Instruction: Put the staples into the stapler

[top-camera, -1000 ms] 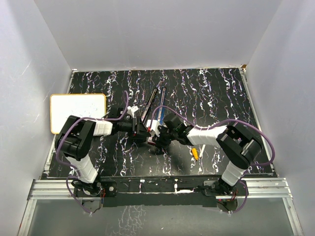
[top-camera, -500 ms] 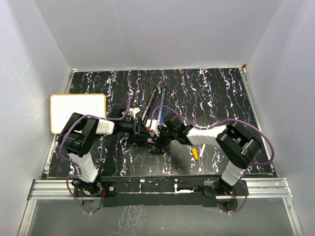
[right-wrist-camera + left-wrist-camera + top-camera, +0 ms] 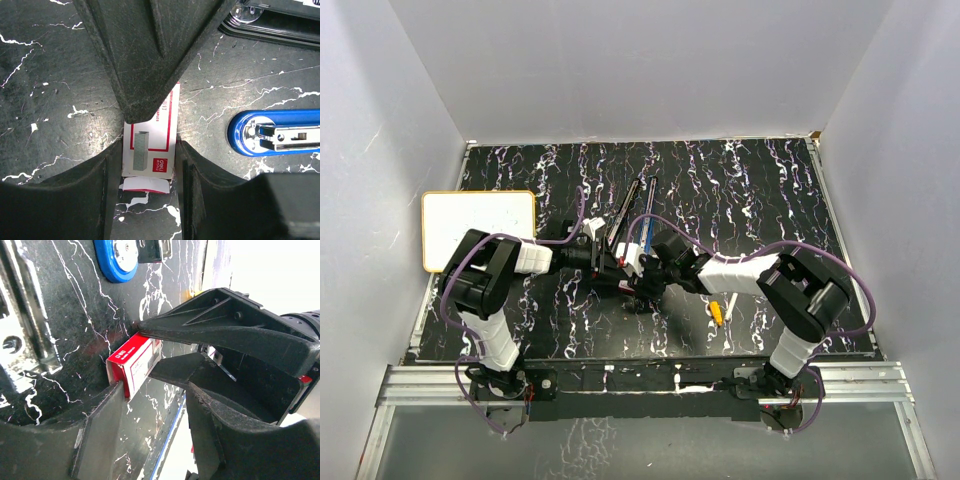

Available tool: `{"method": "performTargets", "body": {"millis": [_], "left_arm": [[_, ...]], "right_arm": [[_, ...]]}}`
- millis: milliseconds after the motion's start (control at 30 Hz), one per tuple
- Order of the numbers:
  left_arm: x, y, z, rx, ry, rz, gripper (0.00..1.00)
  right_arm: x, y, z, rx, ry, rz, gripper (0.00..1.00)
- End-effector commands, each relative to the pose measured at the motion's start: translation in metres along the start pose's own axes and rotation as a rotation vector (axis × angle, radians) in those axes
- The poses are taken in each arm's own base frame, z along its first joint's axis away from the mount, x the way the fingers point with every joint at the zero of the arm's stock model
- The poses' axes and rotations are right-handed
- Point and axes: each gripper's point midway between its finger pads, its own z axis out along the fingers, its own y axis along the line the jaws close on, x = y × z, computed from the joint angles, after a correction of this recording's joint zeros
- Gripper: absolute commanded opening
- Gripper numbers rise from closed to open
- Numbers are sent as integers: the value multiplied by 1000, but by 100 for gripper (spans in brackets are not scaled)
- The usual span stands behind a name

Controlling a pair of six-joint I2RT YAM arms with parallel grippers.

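Two grippers meet mid-table. The right gripper (image 3: 149,162) has its jaws clamped on the staples (image 3: 150,142), a box lying flat on the table (image 3: 50,75). The left gripper (image 3: 155,395), jaws apart, touches the box with one finger. Just beyond lie a blue stapler (image 3: 275,132) and a black stapler (image 3: 280,25).

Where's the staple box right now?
Flat on the table near its middle, between the right gripper's fingers. In the right wrist view the box has the blue stapler just to its right.
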Motion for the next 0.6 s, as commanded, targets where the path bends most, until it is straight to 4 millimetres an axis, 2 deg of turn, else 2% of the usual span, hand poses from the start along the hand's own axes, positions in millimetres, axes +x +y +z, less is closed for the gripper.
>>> {"method": "performTargets", "body": {"millis": [0,200,567], "left_arm": [[-2,-14,1,65,19,29,50],[0,-9,3,69,31,7,49],[1,-13,6,106,46,-3,49]], "right_arm": [[-3,0,6,-19,2,-15,45],[-7,-4,7,-7,-8,-8,45],[-17,-8,10,-2,-30,-18,46]]}}
